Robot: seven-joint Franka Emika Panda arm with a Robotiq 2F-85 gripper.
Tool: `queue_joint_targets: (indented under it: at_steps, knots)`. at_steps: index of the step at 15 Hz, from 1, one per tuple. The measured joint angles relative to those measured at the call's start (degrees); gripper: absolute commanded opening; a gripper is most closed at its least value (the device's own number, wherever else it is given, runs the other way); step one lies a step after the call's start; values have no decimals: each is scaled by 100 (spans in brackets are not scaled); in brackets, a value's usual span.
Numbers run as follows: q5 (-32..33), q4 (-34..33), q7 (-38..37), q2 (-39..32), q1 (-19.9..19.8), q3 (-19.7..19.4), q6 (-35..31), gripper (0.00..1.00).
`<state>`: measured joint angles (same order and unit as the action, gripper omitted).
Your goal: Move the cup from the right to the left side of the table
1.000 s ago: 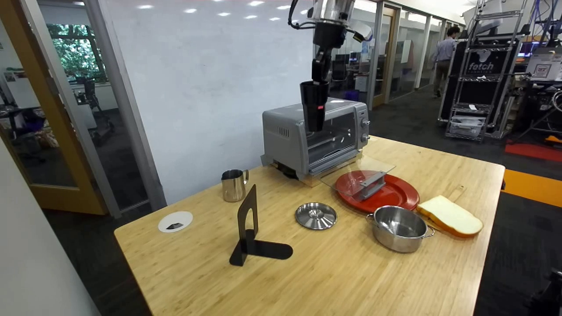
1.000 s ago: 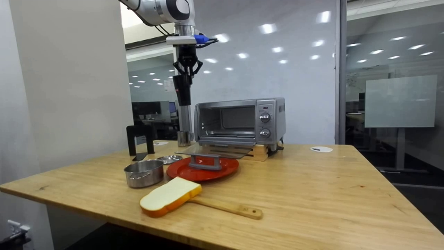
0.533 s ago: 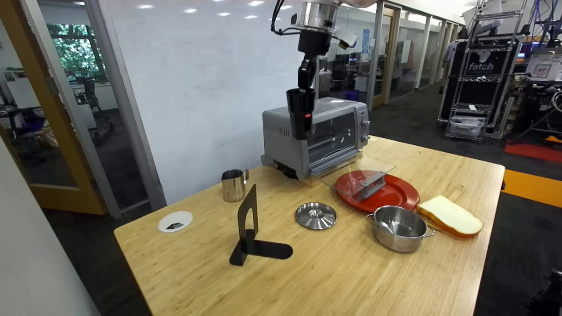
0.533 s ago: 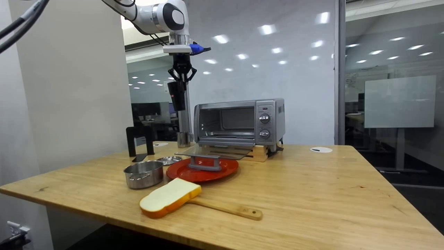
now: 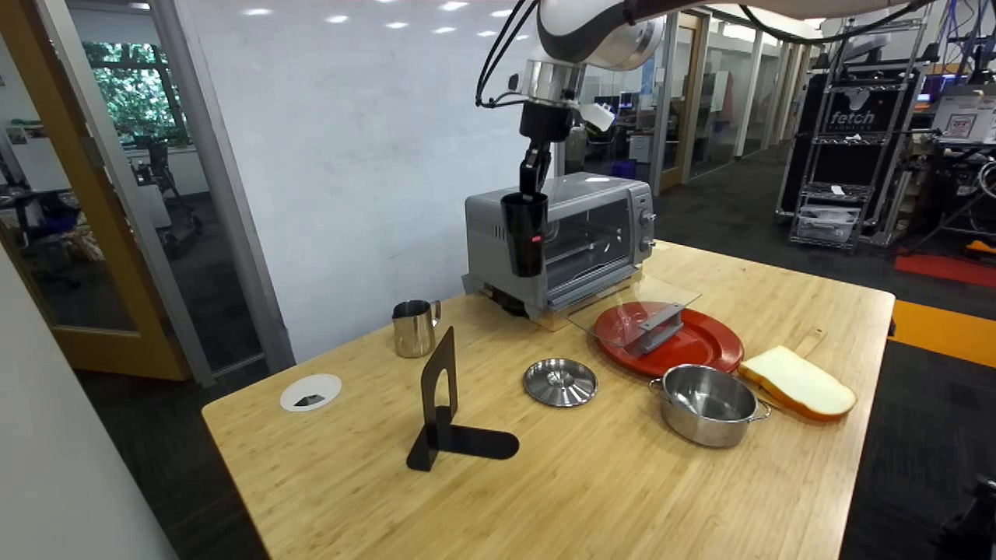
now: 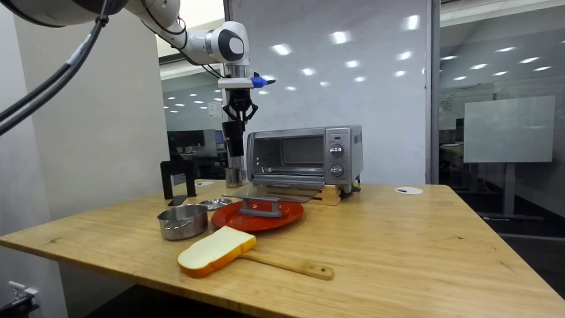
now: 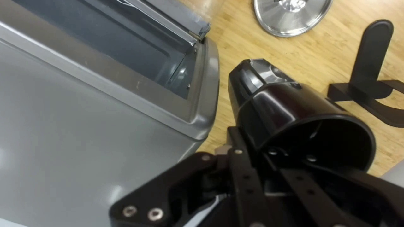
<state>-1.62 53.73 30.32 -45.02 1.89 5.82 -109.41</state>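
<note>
The tall black cup (image 5: 526,245) hangs in the air above the table (image 5: 615,498), close to the toaster oven's side. It also shows in an exterior view (image 6: 234,140), slightly tilted. My gripper (image 5: 532,190) is shut on the cup's rim wall, seen too in an exterior view (image 6: 240,123). In the wrist view, one finger of the gripper (image 7: 252,151) lies outside the cup (image 7: 287,104) and the other reaches inside its mouth. The cup's base is well above the tabletop (image 6: 397,256). The inside of the cup is dark.
A grey toaster oven (image 5: 498,241) has its glass door open over a red plate (image 5: 712,334). A small steel cup (image 5: 412,336), black bookend (image 5: 475,442), steel lid (image 5: 560,383), steel pot (image 5: 704,426) and bread slice (image 5: 801,381) stand around. A white disc (image 5: 299,389) lies near the corner.
My gripper and the held cup have come down towards the table, beside the oven. In an exterior view they also shifted left. The objects on the table have not moved.
</note>
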Motion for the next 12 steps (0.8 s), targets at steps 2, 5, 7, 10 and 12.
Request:
queue_joint_targets:
  at_steps: [2,5,7,10,12]
  knots:
    - [25,-148,64,-96,59,0,0,2]
    - [48,-364,106,-204,174,1,0,2]
    - [50,-453,119,-253,248,2,1,2]
    - [50,-542,181,-300,316,4,18,7]
    - [47,-548,192,-311,297,3,18,7]
